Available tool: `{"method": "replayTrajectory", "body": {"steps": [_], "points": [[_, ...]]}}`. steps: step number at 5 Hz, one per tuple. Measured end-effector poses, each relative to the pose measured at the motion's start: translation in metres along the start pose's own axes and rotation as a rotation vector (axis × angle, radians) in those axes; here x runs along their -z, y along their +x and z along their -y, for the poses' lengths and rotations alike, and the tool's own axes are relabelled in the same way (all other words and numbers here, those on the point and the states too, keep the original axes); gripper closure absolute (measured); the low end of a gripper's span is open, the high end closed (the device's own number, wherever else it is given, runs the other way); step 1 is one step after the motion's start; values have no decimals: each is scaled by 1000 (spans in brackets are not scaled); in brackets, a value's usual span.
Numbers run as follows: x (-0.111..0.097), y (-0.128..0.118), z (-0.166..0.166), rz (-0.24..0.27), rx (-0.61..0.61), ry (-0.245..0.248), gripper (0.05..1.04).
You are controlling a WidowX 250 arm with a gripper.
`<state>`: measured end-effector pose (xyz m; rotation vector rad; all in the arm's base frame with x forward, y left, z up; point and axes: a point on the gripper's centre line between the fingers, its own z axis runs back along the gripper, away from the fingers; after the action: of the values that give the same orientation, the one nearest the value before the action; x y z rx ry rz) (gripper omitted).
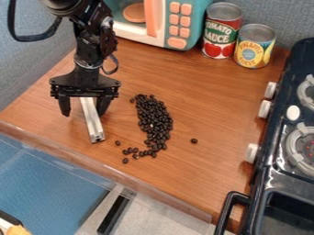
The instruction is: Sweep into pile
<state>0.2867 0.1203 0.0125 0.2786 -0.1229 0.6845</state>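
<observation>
At left of the frame, the black two-finger gripper (83, 114) is spread wide, gripping nothing visibly. The metal bar (92, 120) lies between its fingers, probably so they can close on it as a sweeper. The black beans (154, 120) trail down the centre, one stray bean (193, 141) to their right, likely needing an inward push.

From my camera view I can read "TOMATO SAUCE" in pale capitals on the red, green and white label of a tall cylindrical metal can (221, 33), printed above the pictured red tomatoes. On the shorter metal can with a yellow and blue label (254, 46), just beside it, I make out "PINEAPPLE"; the lettering under that word is too small for me to read surely.
</observation>
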Motion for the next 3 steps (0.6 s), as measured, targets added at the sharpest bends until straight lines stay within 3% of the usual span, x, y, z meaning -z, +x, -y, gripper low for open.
{"method": "replayTrajectory", "body": {"steps": [2, 3], "points": [[2, -8, 2, -21, 32, -38, 93], [1, -13, 1, -6, 26, -52, 93]]}}
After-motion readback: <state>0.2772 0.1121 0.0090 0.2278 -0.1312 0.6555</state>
